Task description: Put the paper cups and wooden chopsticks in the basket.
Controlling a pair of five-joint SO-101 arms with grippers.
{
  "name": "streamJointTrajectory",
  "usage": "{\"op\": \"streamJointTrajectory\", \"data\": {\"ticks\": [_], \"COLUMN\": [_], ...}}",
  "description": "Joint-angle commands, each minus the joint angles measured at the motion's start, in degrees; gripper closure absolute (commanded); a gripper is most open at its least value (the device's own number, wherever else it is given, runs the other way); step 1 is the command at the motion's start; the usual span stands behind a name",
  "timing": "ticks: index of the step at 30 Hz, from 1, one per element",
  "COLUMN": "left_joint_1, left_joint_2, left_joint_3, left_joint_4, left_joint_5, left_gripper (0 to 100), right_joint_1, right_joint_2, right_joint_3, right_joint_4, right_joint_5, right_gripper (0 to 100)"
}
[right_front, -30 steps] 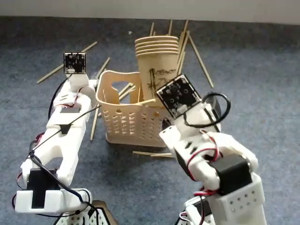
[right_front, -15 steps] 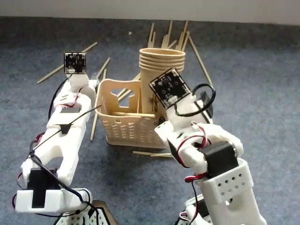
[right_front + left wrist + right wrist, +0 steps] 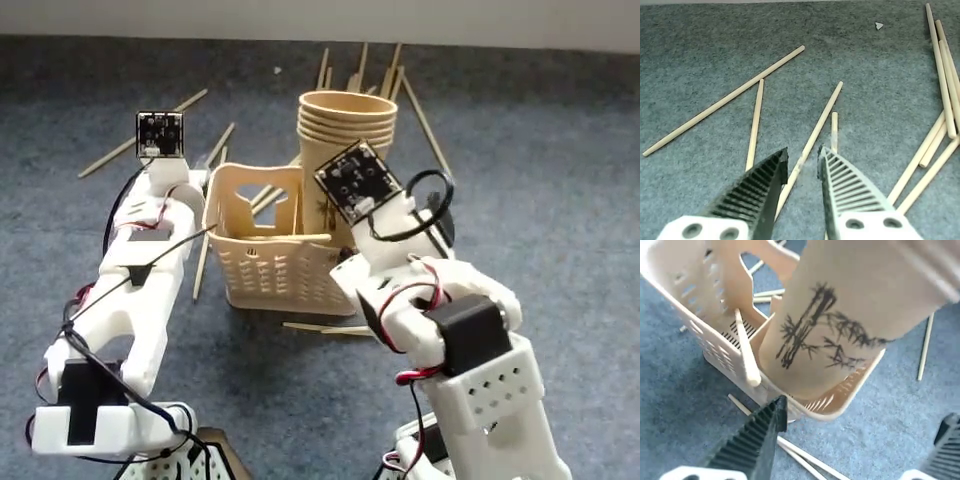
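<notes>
A stack of paper cups with a bamboo print stands in the right end of the cream basket, leaning a little. In the right wrist view my right gripper is wide open just short of the cup stack and touches nothing. A wooden chopstick lies inside the basket. My left gripper hangs over the carpet left of the basket, open by a narrow gap. A loose chopstick lies on the carpet below that gap.
Several chopsticks lie on the grey carpet: left of the basket, behind the cups and in front of the basket. The left arm runs along the basket's left side, and the right arm stands at its right front corner.
The cup stack has shifted slightly right and settled lower in the basket. The right arm's wrist swung left and sank a little. The left arm has stayed still.
</notes>
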Motion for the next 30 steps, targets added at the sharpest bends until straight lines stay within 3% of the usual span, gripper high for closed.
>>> {"op": "streamJointTrajectory", "data": {"ticks": [1,4,12,14,23,30], "left_joint_1": [0.57,0.57,0.57,0.57,0.57,0.48], "left_joint_2": [-0.22,-0.22,-0.22,-0.22,-0.22,-0.31], "left_joint_3": [-1.63,-1.63,-1.54,-1.54,-1.63,-1.45], "left_joint_4": [-1.05,-1.05,-0.97,-0.97,-1.05,-1.05], "left_joint_5": [-0.53,-0.53,-0.53,-0.53,-0.53,-0.53], "left_gripper": [88,88,88,88,88,88], "right_joint_1": [0.66,0.66,0.66,0.66,0.66,1.01], "right_joint_2": [0.22,0.40,-0.13,-0.31,0.13,0.22], "right_joint_3": [-9.89,-8.13,16.04,15.78,-12.88,-23.96], "right_joint_4": [1.10,-0.04,-15.16,-14.29,5.85,11.38], "right_joint_5": [0.44,0.44,0.53,0.62,0.62,0.62], "right_gripper": [57.7,57.7,57.7,57.7,57.7,57.7]}}
